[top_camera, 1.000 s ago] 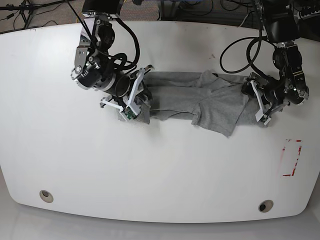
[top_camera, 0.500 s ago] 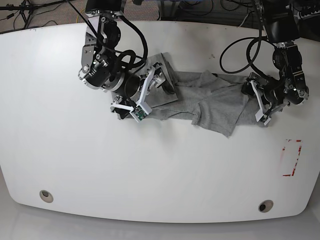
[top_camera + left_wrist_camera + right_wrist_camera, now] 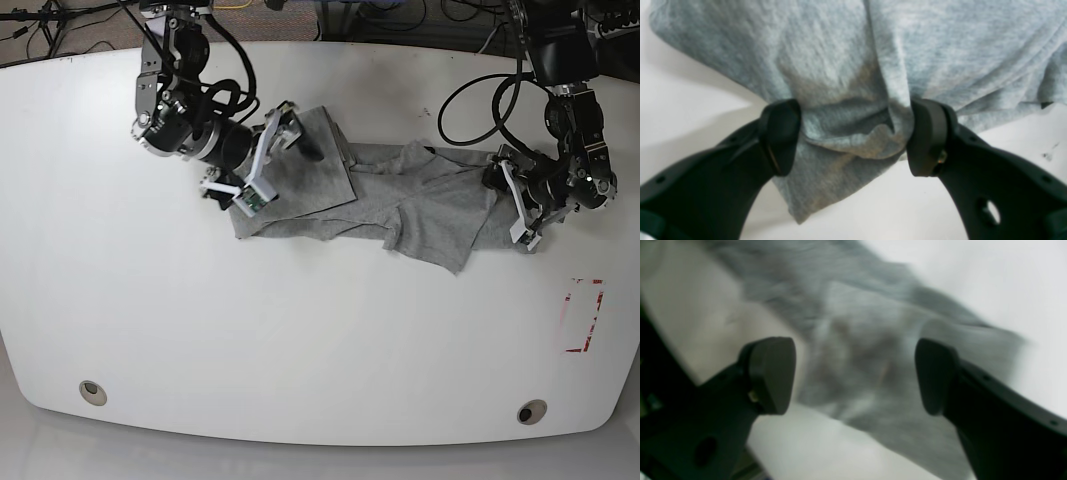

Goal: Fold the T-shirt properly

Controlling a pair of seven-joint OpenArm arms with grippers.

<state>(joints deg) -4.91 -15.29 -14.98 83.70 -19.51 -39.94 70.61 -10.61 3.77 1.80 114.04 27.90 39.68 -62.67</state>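
Base view: left pincer point(image 3: 522, 205) grips T-shirt point(image 3: 420, 200); right pincer point(image 3: 262, 165) spread.

T-shirt point(image 3: 420, 205): soft heather-grey knit cloth, matt, finely flecked, creased into limp folds.
Tabletop point(image 3: 300, 340): smooth white surface with a faint sheen; two small round metal-looking fittings near the front edge.
Left end effector point(image 3: 853, 136): black moulded plastic fingers, matt pads, bunched cloth between them.
Right end effector point(image 3: 853, 373): apparently the same dark matt plastic, though motion blur softens the view.
Cables point(image 3: 470, 100): black, slightly glossy sheathing.
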